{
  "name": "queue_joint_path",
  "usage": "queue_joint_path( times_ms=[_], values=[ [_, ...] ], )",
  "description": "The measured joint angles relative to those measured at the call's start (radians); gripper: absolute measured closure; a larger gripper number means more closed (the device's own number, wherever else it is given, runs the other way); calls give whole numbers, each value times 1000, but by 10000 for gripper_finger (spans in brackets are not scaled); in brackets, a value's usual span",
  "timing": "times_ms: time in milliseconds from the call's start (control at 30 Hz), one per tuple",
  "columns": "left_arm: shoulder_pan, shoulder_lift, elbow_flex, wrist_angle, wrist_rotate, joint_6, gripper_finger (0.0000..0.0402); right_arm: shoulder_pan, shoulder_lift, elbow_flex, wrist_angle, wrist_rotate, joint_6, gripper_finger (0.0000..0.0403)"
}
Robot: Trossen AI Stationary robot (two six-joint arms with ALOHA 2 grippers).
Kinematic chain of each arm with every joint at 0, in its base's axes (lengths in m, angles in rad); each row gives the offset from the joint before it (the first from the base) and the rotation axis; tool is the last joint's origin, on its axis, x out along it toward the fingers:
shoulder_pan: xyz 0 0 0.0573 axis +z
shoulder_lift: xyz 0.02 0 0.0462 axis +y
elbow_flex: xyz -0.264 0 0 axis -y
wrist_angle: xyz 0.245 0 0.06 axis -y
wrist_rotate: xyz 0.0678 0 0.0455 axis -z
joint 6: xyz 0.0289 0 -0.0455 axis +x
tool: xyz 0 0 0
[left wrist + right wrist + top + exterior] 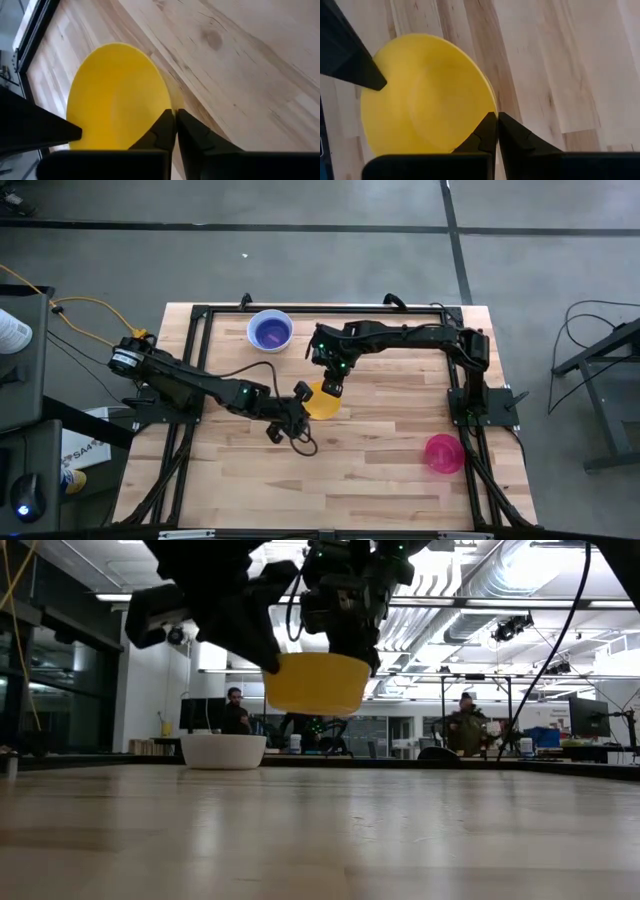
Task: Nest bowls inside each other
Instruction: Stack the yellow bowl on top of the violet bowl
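Observation:
A yellow bowl (323, 402) hangs in the air over the middle of the table, upright and clear of the wood in the low view (318, 682). My left gripper (302, 393) is shut on its rim at the left side. My right gripper (331, 387) is shut on its rim at the far side. Each wrist view shows the bowl's inside past the shut fingers, with the other arm's dark gripper at the opposite rim. My left gripper pinches the yellow bowl's rim (168, 102) on the bowl's left side, one finger (160, 132) inside the bowl and one outside. The fingers slant down from the table's left. The bowl is lifted clear and upright. My right gripper pinches the yellow bowl's rim (493, 106) on the bowl's far side, one finger (481, 135) inside and one outside. The fingers slant steeply down from the far right. The bowl hangs clear of the table (330, 830).
A white bowl with a blue-purple inside (270, 331) stands at the far left of the table, also seen in the low view (223, 750). A pink bowl (444, 452) stands near the right front. Black frame rails (200, 315) run around the table's edges.

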Motion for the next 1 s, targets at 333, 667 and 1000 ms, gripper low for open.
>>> queue_joint_path(
  times_ms=[333,667,1000],
  values=[
    [0,0,42,-53,26,-49,399,1,-1,0,33,-25,-4,398],
    [0,-1,43,-89,20,-84,401,0,-1,-2,100,-30,-56,397],
    [0,-2,44,-95,19,-99,401,0,-2,-2,130,-38,-89,397]
  ],
)
